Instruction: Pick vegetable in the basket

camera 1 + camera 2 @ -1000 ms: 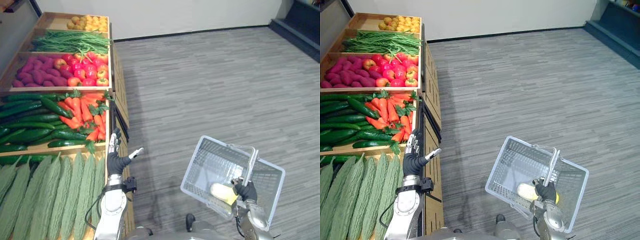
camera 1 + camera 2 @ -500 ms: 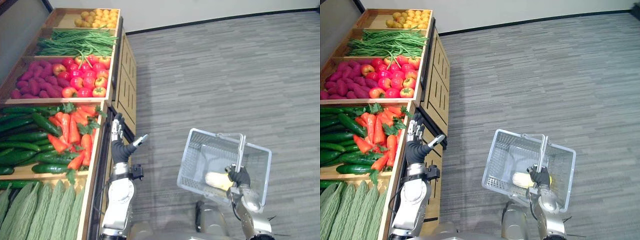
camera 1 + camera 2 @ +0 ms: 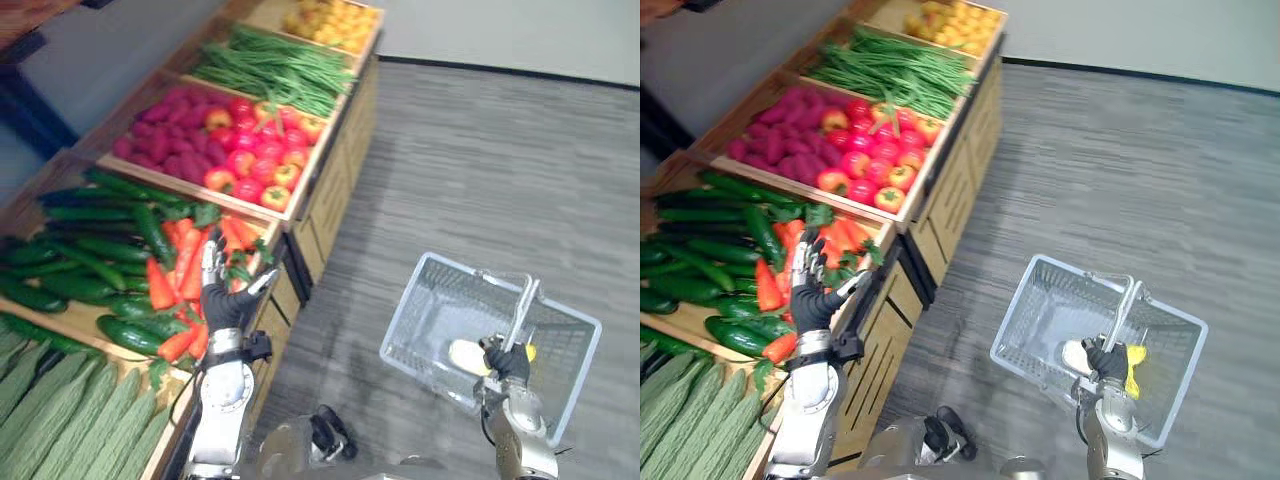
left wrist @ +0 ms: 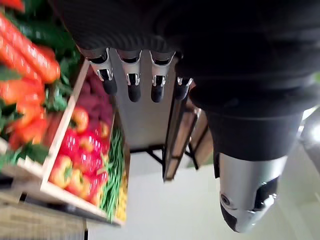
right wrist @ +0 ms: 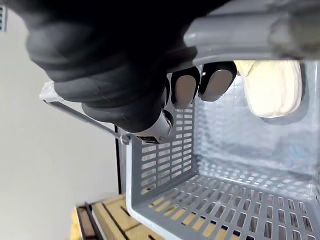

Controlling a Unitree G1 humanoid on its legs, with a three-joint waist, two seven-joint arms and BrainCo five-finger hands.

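Observation:
My right hand [image 3: 510, 362] is shut on the handle [image 5: 240, 40] of a grey plastic basket [image 3: 420, 300] that hangs over the floor at the lower right. A pale yellow vegetable [image 3: 466, 354] lies inside the basket, close to that hand. My left hand [image 3: 228, 300] is open with straight fingers [image 4: 132, 85]. It hovers at the front edge of the crate of orange carrots [image 3: 185, 270], holding nothing.
The wooden stand on the left holds dark green cucumbers [image 3: 90, 260] beside the carrots and ridged green gourds [image 3: 60, 430] nearest me. Farther back are red tomatoes [image 3: 250, 165], purple tubers [image 3: 165, 140], green beans [image 3: 280, 70] and yellow fruit [image 3: 330, 18]. Grey floor [image 3: 480, 180] lies to the right.
The whole view has swung towards the stand. My left hand has come in over the front edge of the carrot crate. The basket stays in my right hand.

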